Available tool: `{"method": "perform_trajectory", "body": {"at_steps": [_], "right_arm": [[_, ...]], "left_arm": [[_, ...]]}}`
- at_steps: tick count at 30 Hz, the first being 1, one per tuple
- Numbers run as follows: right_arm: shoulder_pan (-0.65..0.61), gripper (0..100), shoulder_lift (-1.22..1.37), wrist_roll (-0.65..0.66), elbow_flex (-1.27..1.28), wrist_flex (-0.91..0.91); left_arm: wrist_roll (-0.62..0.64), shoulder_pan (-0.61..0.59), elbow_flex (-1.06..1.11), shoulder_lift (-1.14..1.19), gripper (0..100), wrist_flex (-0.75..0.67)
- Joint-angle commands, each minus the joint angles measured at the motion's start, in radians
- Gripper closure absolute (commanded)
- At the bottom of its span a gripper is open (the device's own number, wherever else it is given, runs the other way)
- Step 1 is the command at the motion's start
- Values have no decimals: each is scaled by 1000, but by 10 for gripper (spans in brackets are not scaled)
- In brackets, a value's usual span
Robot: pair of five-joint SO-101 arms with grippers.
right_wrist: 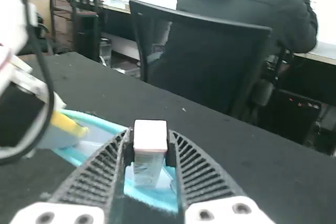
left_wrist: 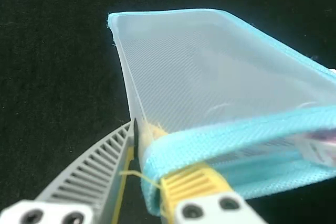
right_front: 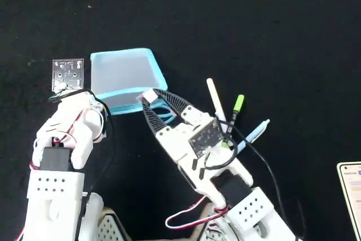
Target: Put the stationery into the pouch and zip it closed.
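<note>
The light blue mesh pouch (right_front: 121,74) lies on the black table with its open, zippered edge toward the arms. My left gripper (right_front: 100,110) is shut on the pouch's (left_wrist: 210,77) near corner, grey and yellow fingers (left_wrist: 186,182) pinching the blue rim. The right gripper (right_front: 151,99) is shut on a white eraser-like block (right_front: 149,95), held at the mouth of the pouch. In the right wrist view the block (right_wrist: 150,135) sits between black fingers (right_wrist: 100,174) just above the blue rim (right_wrist: 100,127). A white pen (right_front: 214,97), a green highlighter (right_front: 237,107) and a blue pen (right_front: 256,132) lie to the right.
The right arm's black cable (right_front: 256,156) crosses the pens on the table. A phone with a lit screen lies at the right edge. A chair (right_wrist: 210,61) stands beyond the table's far edge.
</note>
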Motion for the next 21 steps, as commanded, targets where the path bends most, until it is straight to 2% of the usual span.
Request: {"method": "perform_trajectory", "body": {"at_steps": [1, 3, 6, 14, 17, 21], "right_arm": [[46, 987, -15, 3, 16, -26], [46, 987, -15, 3, 27, -23], [46, 987, -15, 3, -10, 81], [46, 987, -15, 2, -263, 597], [46, 987, -15, 2, -302, 678], [46, 987, -8, 2, -305, 701]], "left_arm": [[8, 10, -8, -12, 970, -11], [8, 10, -8, -12, 970, -11], [8, 10, -8, -12, 970, -11], [8, 10, -8, -12, 970, -12], [8, 10, -8, -12, 970, -12], [8, 10, -8, -12, 970, -11]]}}
